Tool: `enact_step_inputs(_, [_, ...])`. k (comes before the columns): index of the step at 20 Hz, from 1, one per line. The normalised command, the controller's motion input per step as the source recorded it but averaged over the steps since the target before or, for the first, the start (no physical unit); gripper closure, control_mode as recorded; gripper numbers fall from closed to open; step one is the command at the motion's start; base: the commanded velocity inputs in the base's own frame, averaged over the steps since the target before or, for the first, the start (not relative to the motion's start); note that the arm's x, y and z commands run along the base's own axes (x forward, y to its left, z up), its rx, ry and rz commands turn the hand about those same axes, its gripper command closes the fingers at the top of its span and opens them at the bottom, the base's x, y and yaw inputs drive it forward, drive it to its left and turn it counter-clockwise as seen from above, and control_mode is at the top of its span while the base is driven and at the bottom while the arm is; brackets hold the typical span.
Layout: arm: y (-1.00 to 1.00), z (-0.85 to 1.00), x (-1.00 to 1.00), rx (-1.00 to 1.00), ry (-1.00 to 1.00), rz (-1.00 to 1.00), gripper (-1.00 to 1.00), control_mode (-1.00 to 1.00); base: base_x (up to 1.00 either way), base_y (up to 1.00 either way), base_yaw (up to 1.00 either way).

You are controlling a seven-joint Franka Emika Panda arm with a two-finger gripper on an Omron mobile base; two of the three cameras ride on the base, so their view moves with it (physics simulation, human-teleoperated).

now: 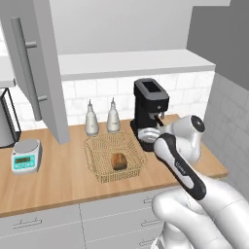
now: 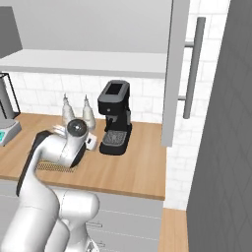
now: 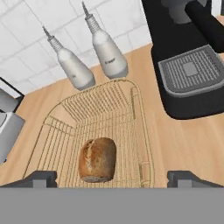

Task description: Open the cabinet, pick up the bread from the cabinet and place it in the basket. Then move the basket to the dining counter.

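Hand view: pincer [image 3: 112, 176] spread wide, empty, above bread [image 3: 97, 159] in basket [image 3: 138, 113].

You have open bench [image 1: 63, 180] left of the basket [image 1: 97, 163]; two bottles [image 1: 113, 116] behind it and the coffee machine [image 1: 151, 109] just right crowd it

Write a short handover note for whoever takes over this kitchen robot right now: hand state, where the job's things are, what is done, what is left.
Hand: open, holding nothing, above the basket.
Bread: lying in the basket, on the tiled-wall counter beside the coffee machine.
Cabinet: door open.
Done: cabinet opened, bread placed in basket.
Left: grasp the basket and carry it to the dining counter.
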Motion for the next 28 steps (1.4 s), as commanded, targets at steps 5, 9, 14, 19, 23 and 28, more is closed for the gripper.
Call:
enact_step_inputs(5, [-0.08,-0.01,0.00,0.15,0.27,0.07,-1.00,-1.00,0.00,0.00,0.00])
enact_step_inputs(9, [-0.29,-0.01,0.00,0.14,0.19,0.09,-1.00,-1.00,0.00,0.00,0.00])
enact_step_inputs(14, [-0.09,-0.24,0.00,0.03,0.02,0.06,-1.00,-1.00,0.00,0.00,0.00])
enact_step_inputs(19, [0.00,-0.42,0.00,0.00,0.00,0.05,-1.00,-1.00,0.00,0.00,0.00])
enact_step_inputs(23, [0.02,-0.36,0.02,0.00,0.00,0.04,-1.00,-1.00,0.00,0.00,0.00])
enact_step_inputs(28, [0.14,-0.26,0.17,0.00,0.00,0.00,-1.00,-1.00,0.00,0.00,0.00])
